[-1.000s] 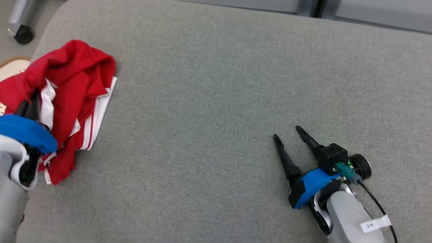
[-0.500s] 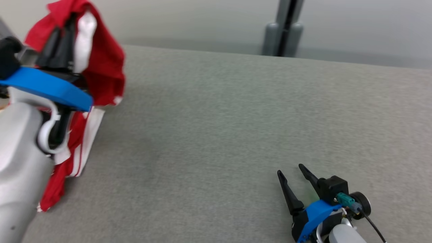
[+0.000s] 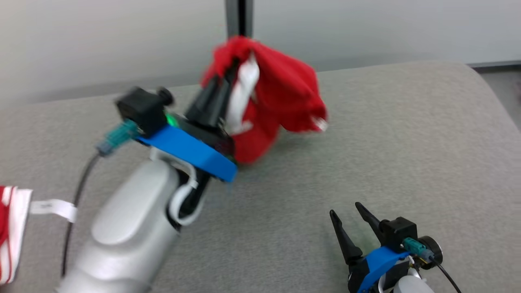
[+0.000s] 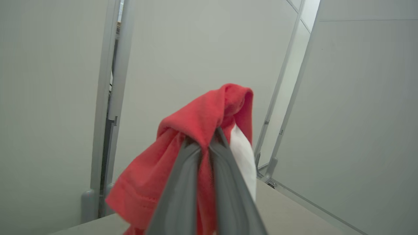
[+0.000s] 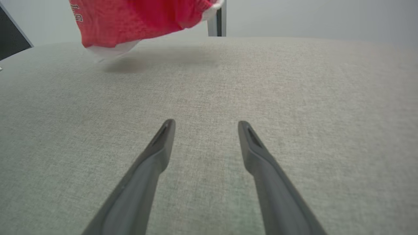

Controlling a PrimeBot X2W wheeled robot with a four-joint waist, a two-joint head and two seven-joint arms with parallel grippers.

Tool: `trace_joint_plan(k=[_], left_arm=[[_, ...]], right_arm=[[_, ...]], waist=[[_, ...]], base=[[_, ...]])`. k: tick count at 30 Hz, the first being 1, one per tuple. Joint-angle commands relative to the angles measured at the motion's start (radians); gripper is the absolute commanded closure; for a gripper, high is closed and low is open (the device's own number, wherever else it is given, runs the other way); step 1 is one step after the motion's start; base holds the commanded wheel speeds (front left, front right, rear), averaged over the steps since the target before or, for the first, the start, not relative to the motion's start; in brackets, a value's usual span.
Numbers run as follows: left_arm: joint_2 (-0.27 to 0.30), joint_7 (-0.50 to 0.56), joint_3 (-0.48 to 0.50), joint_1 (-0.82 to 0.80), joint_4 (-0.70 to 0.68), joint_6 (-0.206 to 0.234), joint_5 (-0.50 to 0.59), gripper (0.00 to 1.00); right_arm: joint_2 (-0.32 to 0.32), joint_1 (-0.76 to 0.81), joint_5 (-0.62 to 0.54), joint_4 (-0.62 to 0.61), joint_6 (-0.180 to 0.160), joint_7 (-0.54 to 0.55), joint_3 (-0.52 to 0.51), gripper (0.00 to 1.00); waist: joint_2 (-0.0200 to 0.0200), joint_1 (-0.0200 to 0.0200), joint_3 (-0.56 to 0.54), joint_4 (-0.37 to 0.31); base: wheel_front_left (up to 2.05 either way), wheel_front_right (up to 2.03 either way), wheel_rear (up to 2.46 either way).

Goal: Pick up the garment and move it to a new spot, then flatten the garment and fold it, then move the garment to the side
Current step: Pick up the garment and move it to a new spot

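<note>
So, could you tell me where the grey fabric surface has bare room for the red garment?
The widest bare patch of the grey fabric surface lies to the right of the hanging red-and-white garment, shut in the left gripper, and beyond the open right gripper. The left side is crowded: the left arm and a red-and-white cloth at the edge.

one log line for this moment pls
phase: transfer | left hand: shut on red garment, held above grey surface | right hand: open, empty

Right claw (image 3: 345,208): blk fingers (image 3: 344,240), blue bracket (image 3: 380,260), teal plug (image 3: 413,245).
</note>
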Motion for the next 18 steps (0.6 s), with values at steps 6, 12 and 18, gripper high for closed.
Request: trace_joint_plan(k=[6, 12, 18], left_arm=[[-0.059, -0.005, -0.066, 0.086, 0.089, -0.002, 0.022, 1.0], [-0.069, -0.005, -0.002, 0.16, 0.215, -0.002, 0.058, 0.0], [-0.044, -0.004, 0.178, 0.277, 0.228, 0.011, 0.154, 0.0]], right_arm=[[-0.003, 0.022, 0.013, -0.01, 0.0, -0.001, 0.004, 0.0], [-0.003, 0.033, 0.035, -0.027, 0.0, -0.001, -0.013, 0.0], [-0.003, 0.052, 0.026, -0.046, 0.0, -0.001, -0.04, 0.0]], waist=[[0.0, 0.0, -0.02, -0.071], [0.0, 0.0, -0.017, -0.056], [0.0, 0.0, -0.039, 0.0]], base=[[0.0, 0.0, 0.0], [0.0, 0.0, 0.0], [0.0, 0.0, 0.0]])
